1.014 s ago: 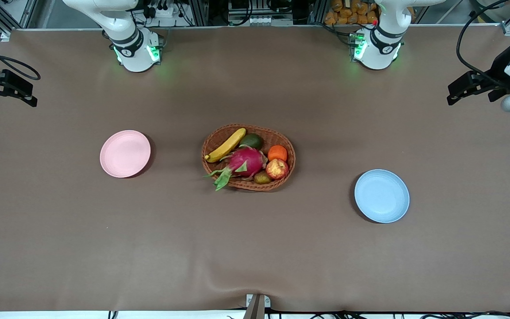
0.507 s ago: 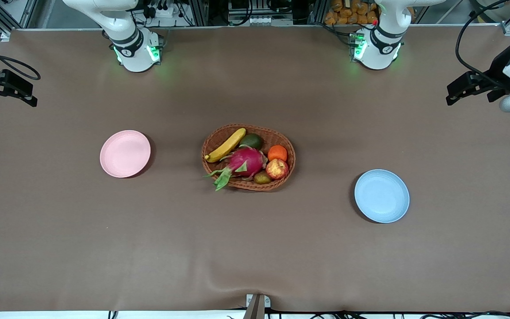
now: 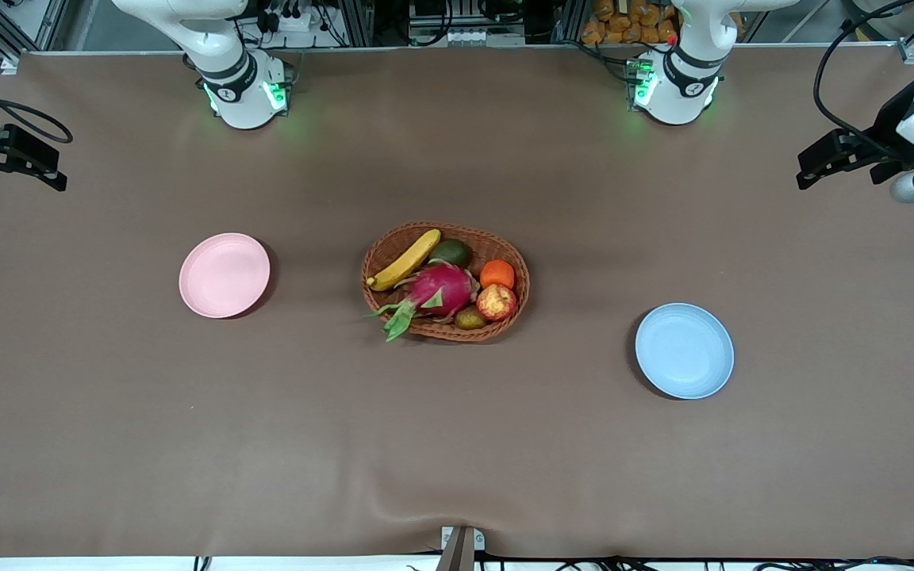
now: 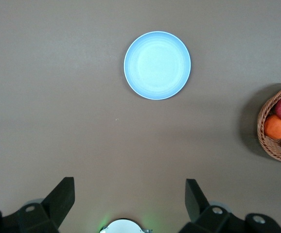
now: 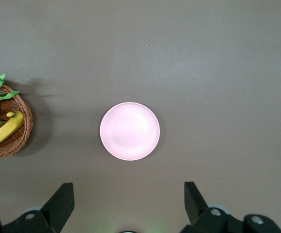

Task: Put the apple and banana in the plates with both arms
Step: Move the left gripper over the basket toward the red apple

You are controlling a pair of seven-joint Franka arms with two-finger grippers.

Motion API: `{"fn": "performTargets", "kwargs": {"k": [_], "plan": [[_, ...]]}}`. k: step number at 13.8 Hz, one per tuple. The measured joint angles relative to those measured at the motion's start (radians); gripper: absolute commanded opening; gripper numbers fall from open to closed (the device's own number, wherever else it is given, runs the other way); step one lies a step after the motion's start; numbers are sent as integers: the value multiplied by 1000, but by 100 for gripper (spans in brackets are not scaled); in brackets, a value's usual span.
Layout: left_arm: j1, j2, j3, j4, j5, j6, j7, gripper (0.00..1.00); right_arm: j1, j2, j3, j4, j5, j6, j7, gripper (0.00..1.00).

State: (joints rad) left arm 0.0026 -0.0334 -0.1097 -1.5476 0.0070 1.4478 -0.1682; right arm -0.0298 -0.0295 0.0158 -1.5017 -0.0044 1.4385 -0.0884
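Right gripper (image 5: 127, 204) hangs over the right arm's end of the table (image 3: 457, 444), fingers spread wide and empty. Its wrist cam looks down on the pink plate (image 3: 224, 275) plus the banana (image 3: 405, 259). Only the front view shows the whole basket (image 3: 505, 327): banana along the rim, dragon fruit (image 3: 441, 289) in the middle, apple (image 3: 497, 302) just nearer the camera than the orange (image 3: 497, 274). The blue plate (image 3: 685, 350) sits toward the left arm's end. Left gripper (image 4: 128, 201) is also wide open and holding nothing, over that table edge. It's crept slightly inward since a second ago and nothing else has moved. There's plenty of bare cloth between basket and plates.
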Motion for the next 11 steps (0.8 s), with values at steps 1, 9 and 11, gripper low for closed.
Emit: {"fn": "performTargets", "kwargs": {"k": [1, 9, 11], "plan": [[-3, 8, -3, 0, 0, 0, 0, 100, 0, 0, 0, 0, 0, 0, 0, 100], [-15, 157, -110, -1, -1, 105, -9, 100, 0, 1, -1, 0, 0, -3, 0, 100], [-15, 193, -142, -1, -1, 147, -42, 100, 0, 1, -1, 0, 0, -4, 0, 100]]}}
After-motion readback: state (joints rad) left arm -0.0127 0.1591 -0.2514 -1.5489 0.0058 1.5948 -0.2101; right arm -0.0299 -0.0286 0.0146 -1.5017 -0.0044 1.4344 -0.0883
